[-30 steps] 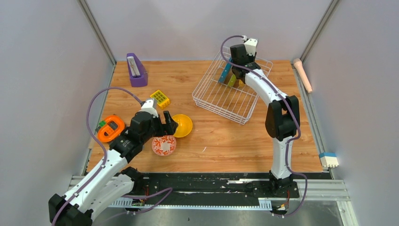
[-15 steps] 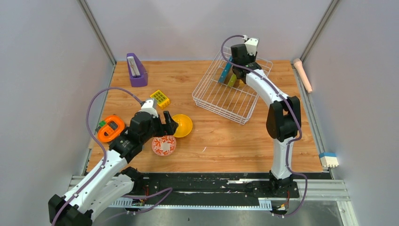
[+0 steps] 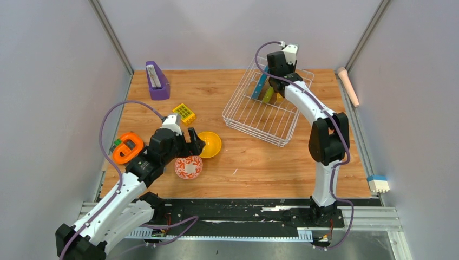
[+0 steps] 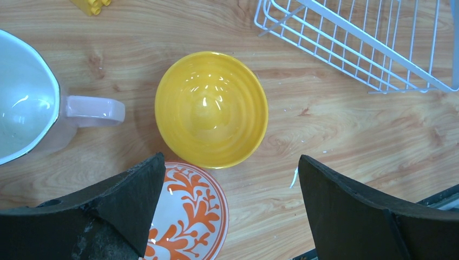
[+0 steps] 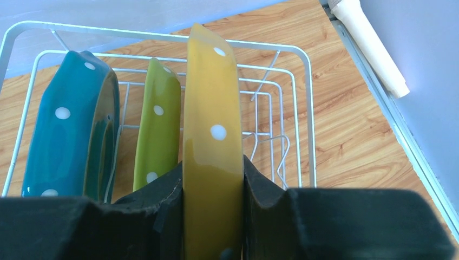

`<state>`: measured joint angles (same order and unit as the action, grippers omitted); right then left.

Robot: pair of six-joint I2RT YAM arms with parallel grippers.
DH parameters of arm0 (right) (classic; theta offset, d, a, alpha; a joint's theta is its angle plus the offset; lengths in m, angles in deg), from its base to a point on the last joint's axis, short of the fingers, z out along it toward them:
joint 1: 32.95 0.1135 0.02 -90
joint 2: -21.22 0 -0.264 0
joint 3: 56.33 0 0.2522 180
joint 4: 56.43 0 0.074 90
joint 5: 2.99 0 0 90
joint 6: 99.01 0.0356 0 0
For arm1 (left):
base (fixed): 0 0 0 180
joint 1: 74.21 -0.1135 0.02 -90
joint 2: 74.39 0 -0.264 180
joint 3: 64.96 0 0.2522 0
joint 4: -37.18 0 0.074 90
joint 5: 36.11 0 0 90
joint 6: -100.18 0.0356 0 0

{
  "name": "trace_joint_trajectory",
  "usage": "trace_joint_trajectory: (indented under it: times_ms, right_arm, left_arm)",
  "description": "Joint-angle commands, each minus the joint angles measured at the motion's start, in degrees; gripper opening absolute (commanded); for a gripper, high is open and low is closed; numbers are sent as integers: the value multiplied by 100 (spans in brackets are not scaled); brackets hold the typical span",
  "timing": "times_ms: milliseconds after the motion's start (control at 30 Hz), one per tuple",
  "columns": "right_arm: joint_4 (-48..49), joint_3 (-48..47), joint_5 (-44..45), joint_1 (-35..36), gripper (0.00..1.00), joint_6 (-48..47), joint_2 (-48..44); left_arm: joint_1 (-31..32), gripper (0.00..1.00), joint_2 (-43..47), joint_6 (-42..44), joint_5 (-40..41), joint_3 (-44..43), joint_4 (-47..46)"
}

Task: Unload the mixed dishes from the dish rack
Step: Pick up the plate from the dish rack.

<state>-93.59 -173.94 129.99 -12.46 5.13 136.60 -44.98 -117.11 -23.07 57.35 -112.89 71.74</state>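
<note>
three plates [image 5: 212,135], two bowls [image 4: 211,108], one cup [image 4: 24,105]

My gripper [image 5: 212,187] clamps the yellow dotted plate [image 5: 212,135] edge-on. The green plate [image 5: 157,124], then the teal plate [image 5: 70,135], stand at nine o'clock in the wire dish rack [image 5: 309,114].

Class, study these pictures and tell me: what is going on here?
The dish rack is being unloaded. The right gripper is shut on the yellow plate at the rack, where the green plate and blue plate stand on edge. The left gripper hangs open by the yellow bowl, which sits on the table with the red-and-white bowl and a pale cup.
</note>
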Motion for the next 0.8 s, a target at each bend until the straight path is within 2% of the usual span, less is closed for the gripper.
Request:
trace_joint_trajectory:
  times_ms: [0, 433, 767]
  right_arm:
    - [1249, -272, 580, 58, 0, -530, -768]
    - [1250, -211, 914, 60, 0, -789, -396]
    - [1666, -343, 1390, 53, 0, -1680, -322]
  left_arm:
    - [-6, 100, 84, -44, -36, -10, -74]
    - [-5, 100, 136, -38, -13, -2, -67]
    - [-6, 100, 191, -39, 15, -2, -33]
